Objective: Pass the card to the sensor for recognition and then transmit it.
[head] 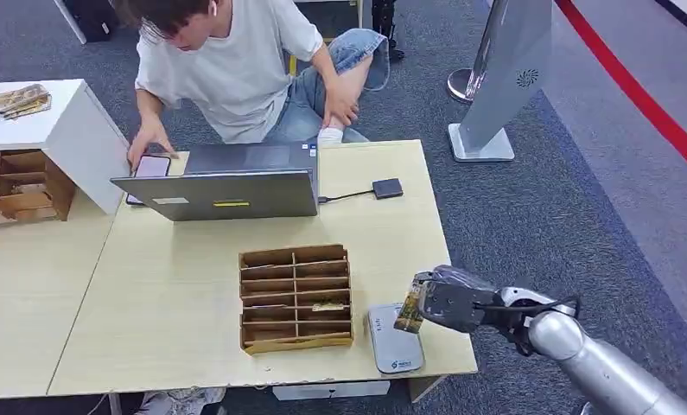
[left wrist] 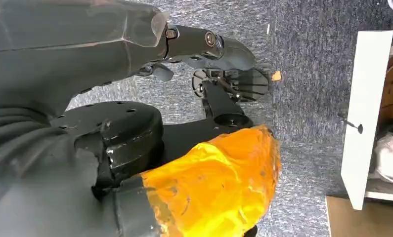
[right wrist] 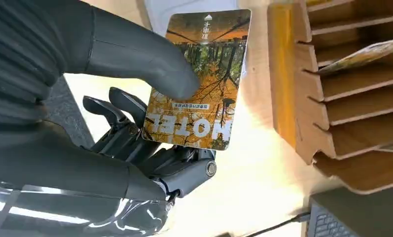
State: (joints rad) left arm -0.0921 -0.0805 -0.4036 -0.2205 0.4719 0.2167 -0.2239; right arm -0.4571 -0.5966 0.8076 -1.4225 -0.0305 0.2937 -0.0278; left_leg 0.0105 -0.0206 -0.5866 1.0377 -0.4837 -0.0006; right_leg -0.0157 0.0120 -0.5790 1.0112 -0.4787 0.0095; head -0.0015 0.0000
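The table [head: 193,285] spreads out ahead of our right hand [head: 448,303], and on it, beyond the hand and to its inner side, stands the wooden slotted rack [head: 295,298] with one card lying in a compartment; farther off still a person [head: 236,69] sits behind an open laptop [head: 227,186]. Just beside the rack, almost under our right hand, lies the flat grey sensor [head: 393,339], apart from the card [right wrist: 196,81] as far as we can tell. We hold that card pinched, the thick thumb [right wrist: 150,64] pressed on its printed face and the darker fingers [right wrist: 130,123] behind it, with the grip at the edge nearest the palm and most of the card reaching out past the fingertips toward the sensor. We judge the card light, thin, stiff and glossy, so it could slide in the pinch; holding it from one long side leaves the broad face free to meet the reader. Our left hand [left wrist: 204,44] hangs over the carpet, fingers open with nothing between them.
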